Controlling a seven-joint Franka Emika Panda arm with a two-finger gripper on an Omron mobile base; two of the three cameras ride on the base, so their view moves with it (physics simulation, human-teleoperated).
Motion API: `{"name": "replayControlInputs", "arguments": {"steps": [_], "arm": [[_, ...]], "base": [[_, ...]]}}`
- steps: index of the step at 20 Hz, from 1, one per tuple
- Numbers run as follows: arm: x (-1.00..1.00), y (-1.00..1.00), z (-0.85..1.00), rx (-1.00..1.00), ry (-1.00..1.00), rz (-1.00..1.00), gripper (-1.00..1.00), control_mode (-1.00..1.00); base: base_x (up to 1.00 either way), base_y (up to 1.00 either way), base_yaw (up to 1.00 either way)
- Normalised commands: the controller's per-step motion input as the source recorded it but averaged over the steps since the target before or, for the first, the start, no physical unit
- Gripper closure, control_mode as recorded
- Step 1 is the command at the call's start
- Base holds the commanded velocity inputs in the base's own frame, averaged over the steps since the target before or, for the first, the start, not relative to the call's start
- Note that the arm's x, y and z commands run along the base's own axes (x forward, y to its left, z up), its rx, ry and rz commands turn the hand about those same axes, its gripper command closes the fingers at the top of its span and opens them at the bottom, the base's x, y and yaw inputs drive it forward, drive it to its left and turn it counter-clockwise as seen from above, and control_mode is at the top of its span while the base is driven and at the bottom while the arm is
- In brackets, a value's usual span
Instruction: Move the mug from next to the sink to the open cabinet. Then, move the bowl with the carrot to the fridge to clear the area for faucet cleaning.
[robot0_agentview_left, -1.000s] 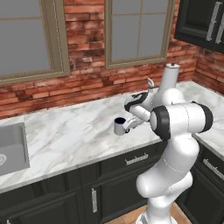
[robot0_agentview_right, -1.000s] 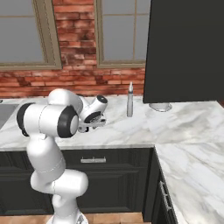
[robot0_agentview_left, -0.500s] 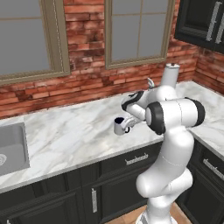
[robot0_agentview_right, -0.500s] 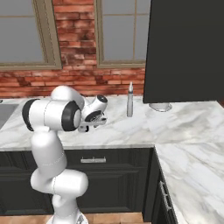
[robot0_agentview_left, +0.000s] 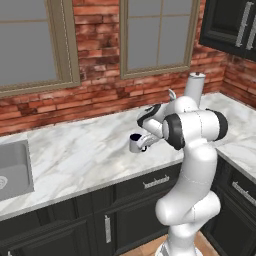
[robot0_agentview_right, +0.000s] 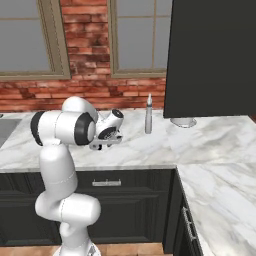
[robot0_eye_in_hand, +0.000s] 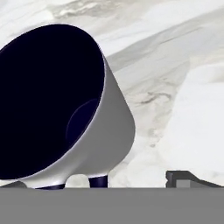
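Since the earlier frames, little change is seen: arm has been drawn a bit closer over the mug (robot0_agentview_left: 134, 143), which has stayed put on the counter (robot0_agentview_left: 75, 155). Gripper (robot0_agentview_left: 141, 144) is held low, w/ jaws spread wide, the mug just at its tips; no grip is seen. In hand view the mug (robot0_eye_in_hand: 65, 109) is seen very close, dark inside turned toward the cam, pale outer wall to the right, one finger tip (robot0_eye_in_hand: 186, 178) seen at bottom right, apart from the mug. Mug is placed mid-counter, nearer the front edge than the brick wall. Sink (robot0_agentview_left: 12, 170) is set at the counter's left end, well apart from the mug. From the right base view, gripper (robot0_agentview_right: 102, 142) is seen near the front edge; a slim bottle (robot0_agentview_right: 148, 115) is stood further back.
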Motion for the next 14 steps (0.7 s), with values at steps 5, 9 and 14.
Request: {"name": "replayControlInputs", "arguments": {"steps": [5, 9, 14], "arm": [[0.01, 0.02, -0.05, 0.00, 0.01, 0.01, 1.00, -1.00], [0.00, 0.00, 0.00, 0.00, 0.00, 0.00, 1.00, -1.00], [-0.29, 0.05, 0.28, 0.00, -0.09, 0.00, 1.00, -1.00]], "base": [[0.00, 0.00, 0.00], [0.00, 0.00, 0.00], [0.00, 0.00, 0.00]]}}
